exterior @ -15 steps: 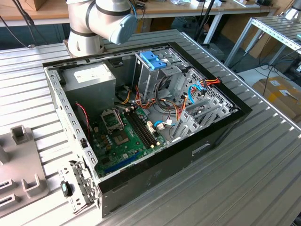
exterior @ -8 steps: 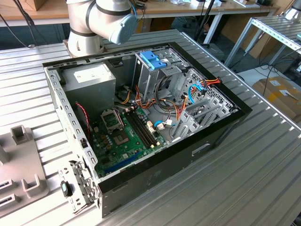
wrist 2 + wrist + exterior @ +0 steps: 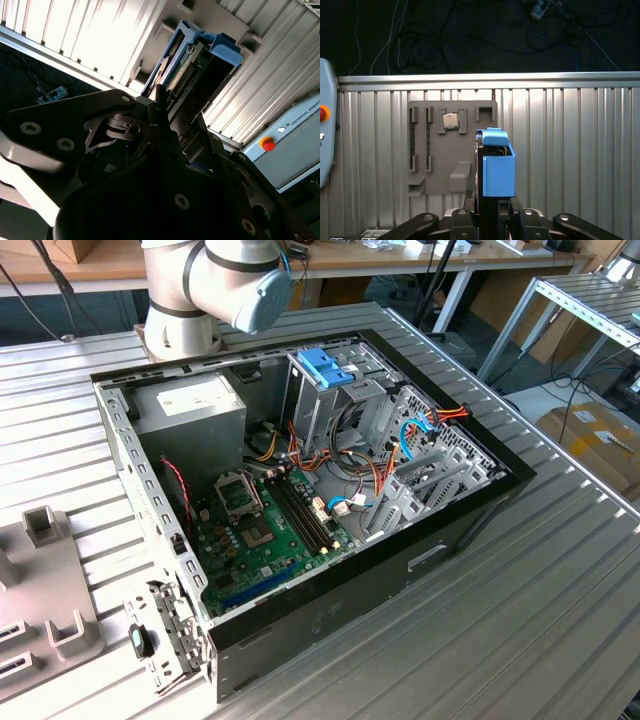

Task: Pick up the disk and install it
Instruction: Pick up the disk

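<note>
Disk (image 3: 498,170): you have one, with a light-blue frame around its edges. It stands edge-on in the tool (image 3: 496,206), whose fingers are drawn in narrow and clamp the disk from both sides. Check this grip in both wrist views.

In the first wrist view the disk is over the ribbed metal surface (image 3: 570,150), in front of one edge of a grey plate (image 3: 437,165). You cannot tell whether the disk touches the plate.

Plate contents, counted:
- one square chip (image 3: 450,120), seated in a recess
- two long dark strips (image 3: 413,140), side by side in parallel slots, beside the chip

One pendant (image 3: 324,145) lies at the surface's edge, well apart from the plate. It carries one red button (image 3: 322,114).

In the exterior view you see one open case (image 3: 330,615) lying on its side on the surface, with the arm's base (image 3: 185,300) just behind it. Case contents, counted:
- one grey supply box (image 3: 190,405) with a white label, in the corner nearest the arm's base
- one green board (image 3: 265,535) on the case floor
- one metal cage (image 3: 315,405), upright, with one blue bracket (image 3: 325,368) on top
- several loose cables (image 3: 375,475), red, orange and blue, in front of the cage and to its right; their number cannot be counted
</note>
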You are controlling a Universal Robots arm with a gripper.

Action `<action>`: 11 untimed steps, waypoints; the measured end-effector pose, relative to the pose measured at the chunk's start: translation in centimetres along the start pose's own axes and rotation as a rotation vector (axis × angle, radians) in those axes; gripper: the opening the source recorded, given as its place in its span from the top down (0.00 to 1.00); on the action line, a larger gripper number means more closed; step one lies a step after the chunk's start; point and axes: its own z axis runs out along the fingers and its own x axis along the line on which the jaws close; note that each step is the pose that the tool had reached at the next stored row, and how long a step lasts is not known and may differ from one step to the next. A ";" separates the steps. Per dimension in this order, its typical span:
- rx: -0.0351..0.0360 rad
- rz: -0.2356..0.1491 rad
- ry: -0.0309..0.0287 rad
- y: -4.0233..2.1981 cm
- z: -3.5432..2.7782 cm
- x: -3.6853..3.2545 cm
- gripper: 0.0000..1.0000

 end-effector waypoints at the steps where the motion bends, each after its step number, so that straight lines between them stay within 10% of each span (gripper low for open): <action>1: -0.0001 0.000 0.0001 -0.09 0.00 -0.01 0.65; 11: 0.0000 0.000 0.0000 -1.05 0.00 -0.04 0.65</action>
